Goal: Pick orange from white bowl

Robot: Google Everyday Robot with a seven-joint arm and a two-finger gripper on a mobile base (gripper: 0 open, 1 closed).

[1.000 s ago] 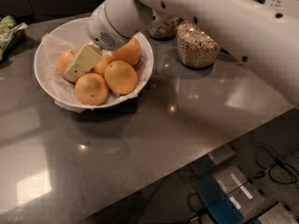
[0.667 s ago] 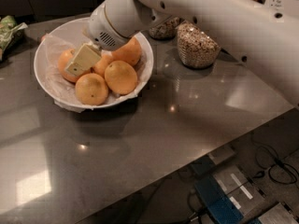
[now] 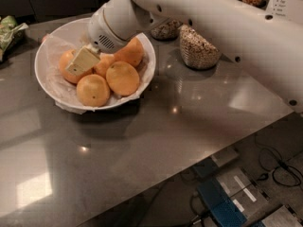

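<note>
The white bowl (image 3: 49,52), lined with crinkled wrap, stands at the back left of the grey table. It holds several oranges: one at the front (image 3: 93,90), one beside it on the right (image 3: 122,78), one at the back right (image 3: 130,52), and one on the left (image 3: 66,65) partly hidden. A smaller one (image 3: 104,65) lies in the middle. My gripper (image 3: 83,60), pale yellow at the tip, reaches down from the white arm (image 3: 199,8) into the bowl, over the left and middle oranges. No orange is lifted.
Two glass jars of grains (image 3: 196,48) (image 3: 165,30) stand right of the bowl, under the arm. A green packet (image 3: 9,32) lies at the far left. The table's front edge runs diagonally; below it on the floor are cables and boxes (image 3: 236,193).
</note>
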